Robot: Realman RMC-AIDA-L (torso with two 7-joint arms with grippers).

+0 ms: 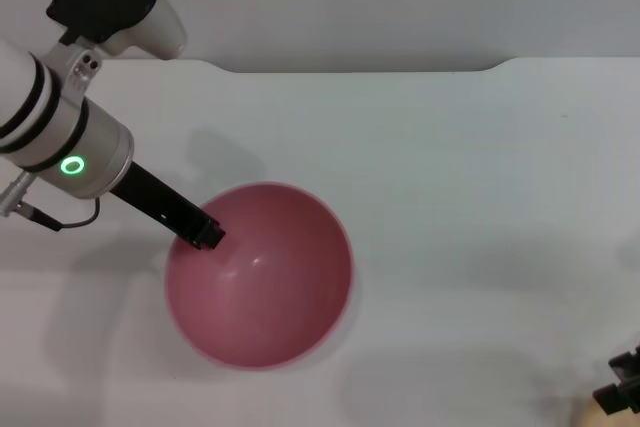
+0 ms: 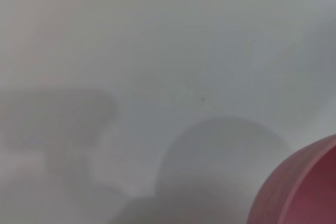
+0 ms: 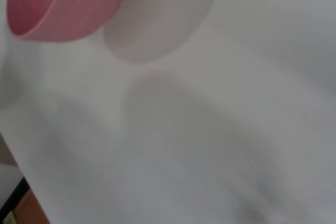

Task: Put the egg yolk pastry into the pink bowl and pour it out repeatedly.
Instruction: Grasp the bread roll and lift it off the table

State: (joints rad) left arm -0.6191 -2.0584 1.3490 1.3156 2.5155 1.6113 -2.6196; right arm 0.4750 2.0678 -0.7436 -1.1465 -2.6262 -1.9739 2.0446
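Observation:
The pink bowl (image 1: 262,282) is in the middle of the white table and its inside is empty. My left gripper (image 1: 208,233) reaches in from the left and is shut on the bowl's far-left rim. In the left wrist view the bowl (image 2: 304,187) casts a round shadow set apart from it, and likewise in the right wrist view (image 3: 63,3), so it is held a little above the table. My right gripper (image 1: 622,385) shows only partly at the bottom right corner. A small pale tan patch, which looks like the egg yolk pastry (image 1: 592,413), lies at the frame's bottom edge beside it.
The white table (image 1: 450,167) stretches wide to the right of the bowl and behind it. Its far edge (image 1: 360,71) runs along a grey wall at the back.

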